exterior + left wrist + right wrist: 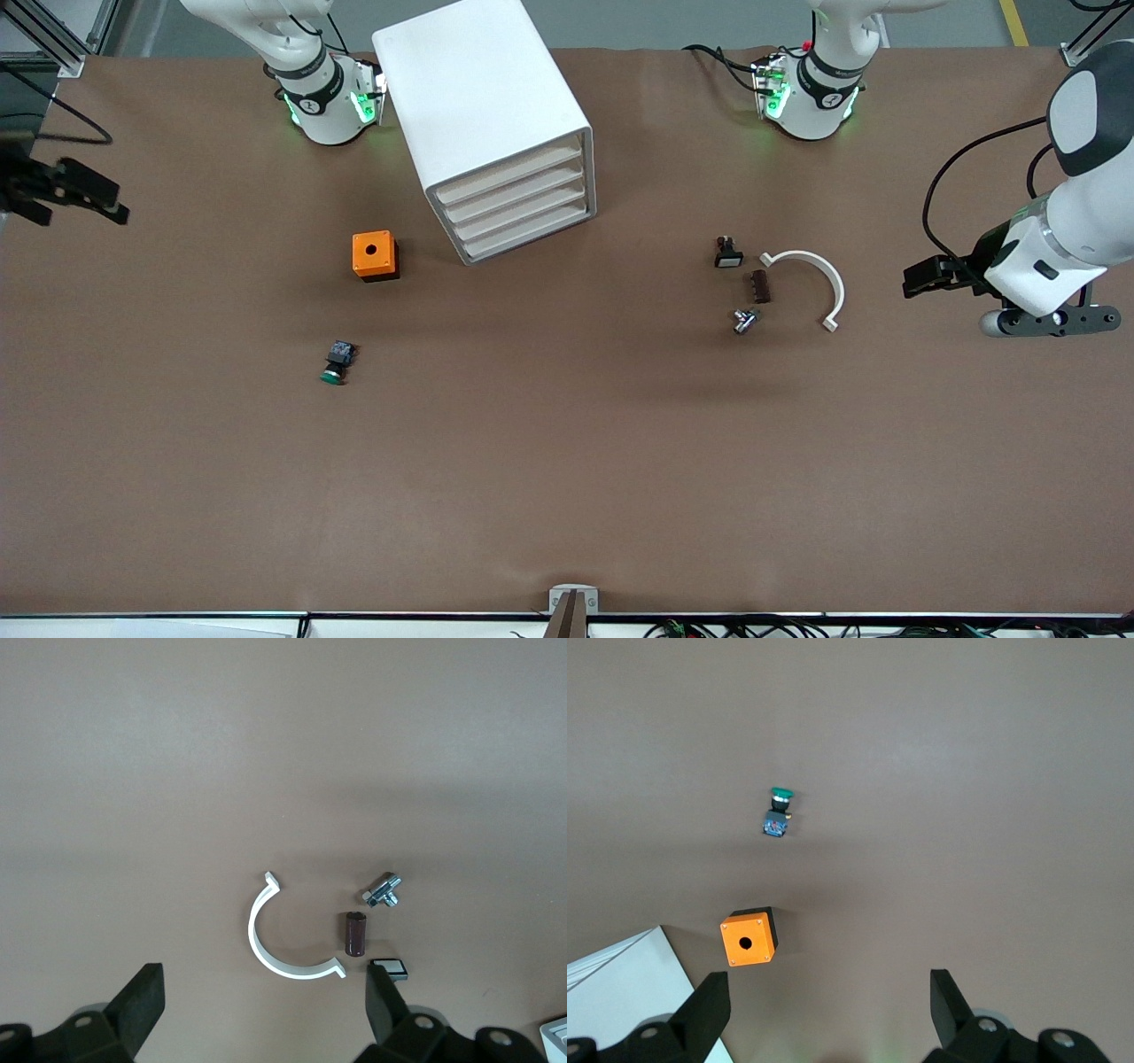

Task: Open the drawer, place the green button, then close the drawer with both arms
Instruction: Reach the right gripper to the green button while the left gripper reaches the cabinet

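The white cabinet (483, 115) stands between the two arm bases, and its four beige-fronted drawers (523, 206) are all shut. The green-capped button (337, 361) lies on its side on the table, nearer the front camera than the orange cube (374, 255). It also shows in the right wrist view (778, 811). My right gripper (111, 202) hangs open and empty over the right arm's end of the table, its jaws wide apart in its wrist view (828, 985). My left gripper (912, 279) hangs open and empty over the left arm's end (264, 981).
Toward the left arm's end lie a black piece with a white cap (727, 253), a brown cylinder (759, 286), a small metal part (745, 320) and a white arc-shaped piece (811, 282). The orange cube also shows in the right wrist view (749, 937).
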### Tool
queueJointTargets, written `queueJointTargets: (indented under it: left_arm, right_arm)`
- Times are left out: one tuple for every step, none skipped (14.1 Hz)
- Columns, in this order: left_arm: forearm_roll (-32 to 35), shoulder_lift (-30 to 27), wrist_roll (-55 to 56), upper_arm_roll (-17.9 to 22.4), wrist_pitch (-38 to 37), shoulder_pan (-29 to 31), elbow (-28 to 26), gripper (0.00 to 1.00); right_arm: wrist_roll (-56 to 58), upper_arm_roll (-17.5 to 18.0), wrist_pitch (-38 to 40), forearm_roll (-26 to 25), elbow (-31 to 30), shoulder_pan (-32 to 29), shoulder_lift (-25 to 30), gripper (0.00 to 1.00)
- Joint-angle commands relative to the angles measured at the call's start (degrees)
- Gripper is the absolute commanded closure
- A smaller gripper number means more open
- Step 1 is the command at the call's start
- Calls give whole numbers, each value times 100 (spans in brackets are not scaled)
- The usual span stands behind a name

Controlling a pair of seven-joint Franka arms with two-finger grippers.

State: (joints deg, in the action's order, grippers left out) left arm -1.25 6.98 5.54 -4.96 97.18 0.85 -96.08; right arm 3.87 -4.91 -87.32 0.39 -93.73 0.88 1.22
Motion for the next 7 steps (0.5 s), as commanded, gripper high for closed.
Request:
queueJointTargets:
  left_arm:
    - [54, 267, 79, -22, -138, -32, 98, 0]
    - [37, 339, 71, -40, -173, -76, 142, 0]
    - [28, 453, 70, -48, -303, -103, 212, 0]
    - [45, 584, 62, -57, -531, -112, 387, 0]
    - [72, 890, 62, -57, -899, -199, 745, 0]
    - [81, 1215, 70, -57, -1216, -260, 1132, 0]
    - [72, 1497, 88, -49, -1419, -357, 1458, 0]
  right_arm:
    - [61, -19, -65, 67, 320, -123, -849, 0]
    - [70, -19, -336, 67, 390, -184, -1095, 0]
    - [79, -10, -599, 76, 443, -254, -1245, 0]
    - [175, -2, -715, 76, 435, -264, -1273, 0]
    - [124, -1, -777, 67, 391, -220, -1291, 0]
    - [27, -1, -873, 76, 321, -220, -1404, 0]
    - [-217, -1, -1101, 76, 242, -229, -1536, 0]
